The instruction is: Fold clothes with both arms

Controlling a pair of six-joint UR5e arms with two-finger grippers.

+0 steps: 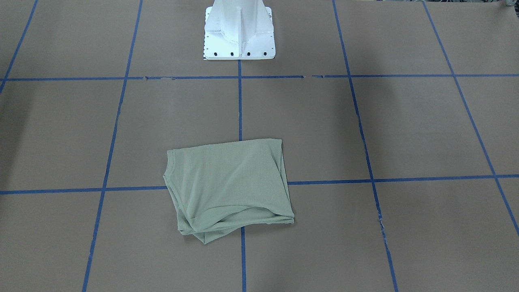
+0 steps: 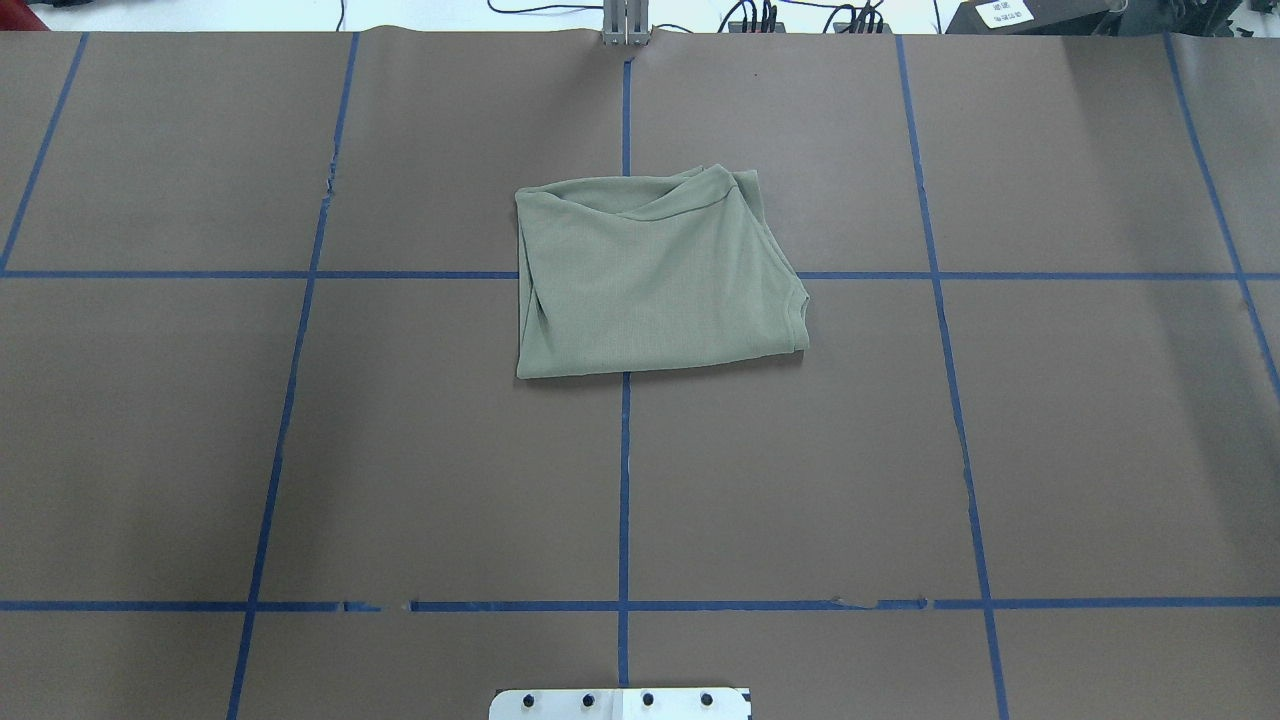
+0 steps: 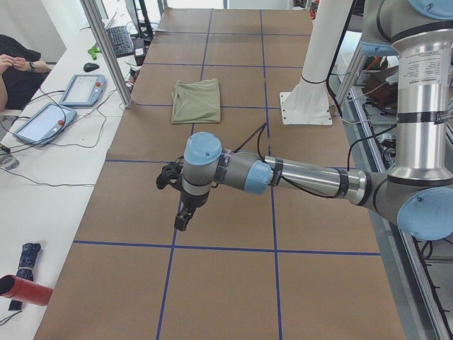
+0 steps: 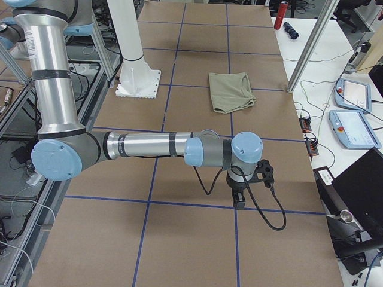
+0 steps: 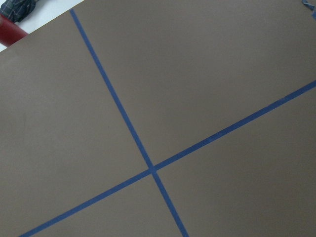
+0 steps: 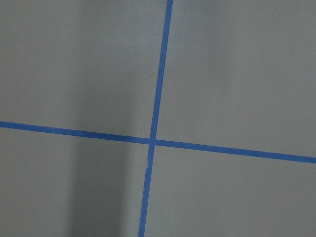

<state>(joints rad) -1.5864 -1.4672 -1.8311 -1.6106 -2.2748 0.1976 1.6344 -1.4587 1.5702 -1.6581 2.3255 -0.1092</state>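
The clothes (image 1: pixel 229 186) are one pale sage-green shirt, folded into a rough rectangle on the brown paper near the table's middle (image 2: pixel 650 280). No gripper touches the shirt. My left arm reaches low over the table far from it, near the table's left end, and its gripper (image 3: pixel 182 216) points down; I cannot tell whether it is open or shut. My right arm does the same at the opposite end, and its gripper (image 4: pixel 238 197) also hangs above bare paper, state unclear. Both wrist views show brown paper and crossing blue tape.
The white pedestal (image 1: pixel 239 32) stands at the robot's side of the table. Blue tape lines (image 2: pixel 625 480) grid the paper. On the side bench lie teach pendants (image 3: pixel 42 120), cables and a red cylinder (image 3: pixel 25 290), and a person's arm (image 3: pixel 14 67) shows there. An aluminium post (image 3: pixel 106 49) rises beside the bench.
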